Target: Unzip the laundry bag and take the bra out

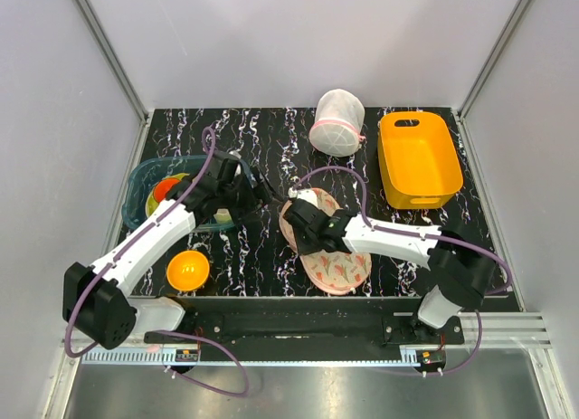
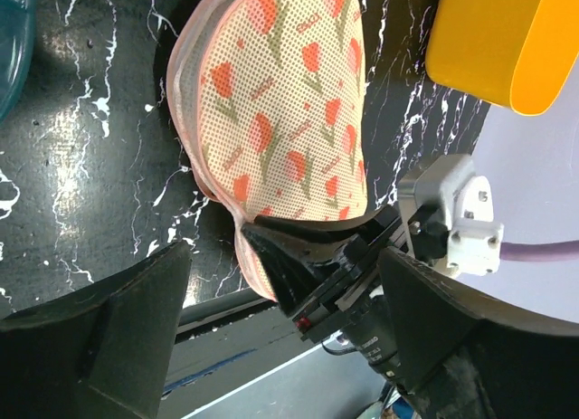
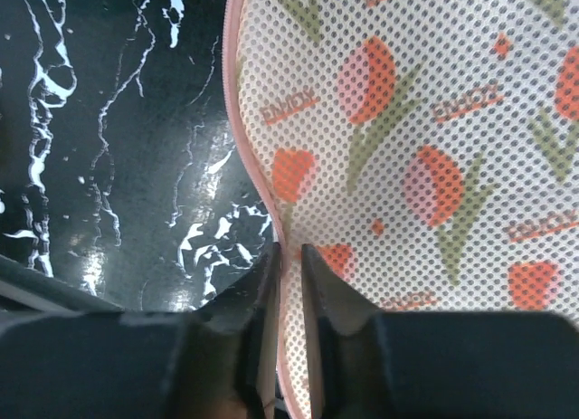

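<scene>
The laundry bag (image 1: 339, 265) lies flat at the middle of the table, beige-pink mesh with orange and green print; it also shows in the left wrist view (image 2: 289, 111) and the right wrist view (image 3: 425, 147). My right gripper (image 1: 297, 213) sits at the middle of the bag's left edge, its jaws closed on the pink edging (image 3: 289, 256). My left gripper (image 1: 269, 195) is open and empty, just left of the bag's far end; in its own view (image 2: 280, 347) the jaws stand wide apart and the right gripper's fingers (image 2: 298, 256) show between them. The bra is not in view.
A rounded white mesh bag (image 1: 337, 122) and an orange tub (image 1: 418, 157) stand at the back right. A teal container (image 1: 145, 191) with colored items is under the left arm. An orange bowl (image 1: 188, 270) sits near the front left.
</scene>
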Robot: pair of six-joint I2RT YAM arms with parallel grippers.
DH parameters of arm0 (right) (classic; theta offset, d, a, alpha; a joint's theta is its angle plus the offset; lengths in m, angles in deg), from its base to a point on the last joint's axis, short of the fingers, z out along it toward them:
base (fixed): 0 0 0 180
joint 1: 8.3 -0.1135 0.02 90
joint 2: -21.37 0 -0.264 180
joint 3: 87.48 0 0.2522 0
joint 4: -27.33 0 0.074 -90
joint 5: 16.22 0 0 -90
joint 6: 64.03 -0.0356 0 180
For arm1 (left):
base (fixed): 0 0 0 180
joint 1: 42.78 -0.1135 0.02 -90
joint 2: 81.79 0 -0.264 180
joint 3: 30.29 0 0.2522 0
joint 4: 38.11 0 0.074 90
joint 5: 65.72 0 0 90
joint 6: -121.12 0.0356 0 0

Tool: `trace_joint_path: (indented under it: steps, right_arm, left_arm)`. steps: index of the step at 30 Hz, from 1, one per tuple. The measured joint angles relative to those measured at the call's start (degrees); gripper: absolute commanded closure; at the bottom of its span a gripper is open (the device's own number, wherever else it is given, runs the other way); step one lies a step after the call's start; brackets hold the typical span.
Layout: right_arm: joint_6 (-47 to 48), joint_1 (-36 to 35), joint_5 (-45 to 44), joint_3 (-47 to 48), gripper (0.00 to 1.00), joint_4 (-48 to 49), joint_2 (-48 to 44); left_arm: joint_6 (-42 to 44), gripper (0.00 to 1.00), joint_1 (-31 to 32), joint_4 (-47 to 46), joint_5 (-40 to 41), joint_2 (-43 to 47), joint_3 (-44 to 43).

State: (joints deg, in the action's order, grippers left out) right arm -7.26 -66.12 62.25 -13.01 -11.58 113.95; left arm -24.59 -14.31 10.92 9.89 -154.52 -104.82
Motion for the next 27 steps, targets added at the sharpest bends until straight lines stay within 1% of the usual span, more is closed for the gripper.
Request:
trace_joint_path:
  steps: [1, 6, 9, 12, 15, 19, 23, 27]
  right_arm:
    - [0.02, 0.00, -0.42, 0.00, 1.00, -0.02, 0.31]
    - [-0.20, 0.00, -1.57, 0.79, 1.00, -0.26, 0.33]
    - [-0.20, 0.00, -1.57, 0.92, 1.00, -0.81, -1.60]
    - [-0.24, 0.04, -1.53, 0.85, 1.00, -1.51, -7.02]
    - [-0.81, 0.72, -1.25, 0.76, 1.00, -1.60, -15.10]
    - [-2.27, 3.45, 0.00, -0.57, 1.00, -0.90, -24.81]
    - [-4.50, 7.37, 3.23, -5.42, 1.00, 0.48, -30.23]
    - [-7.04, 8.85, 6.29, -11.58, 1.00, 0.46, -31.91]
  left_arm:
    - [0.07, 0.12, 0.00, 0.04, 0.00, 0.28, 0.31]
    - [0.44, 0.12, -0.02, 1.11, 0.00, 1.25, 1.18]
    - [0.98, 0.12, -0.02, 1.11, -0.15, 1.31, 1.27]
    - [1.88, 0.13, -0.02, 0.57, -1.01, 1.31, 1.60]
    - [2.36, 0.13, -0.02, -0.96, -1.95, 1.31, 2.91]
    - [3.10, 0.14, -0.02, -3.41, -4.13, 0.81, 5.33]
    - [3.21, 0.20, 1.44, -7.21, -6.88, -2.67, 7.58]
    - [3.41, 0.24, 5.62, -9.68, -7.93, -7.96, 8.07]
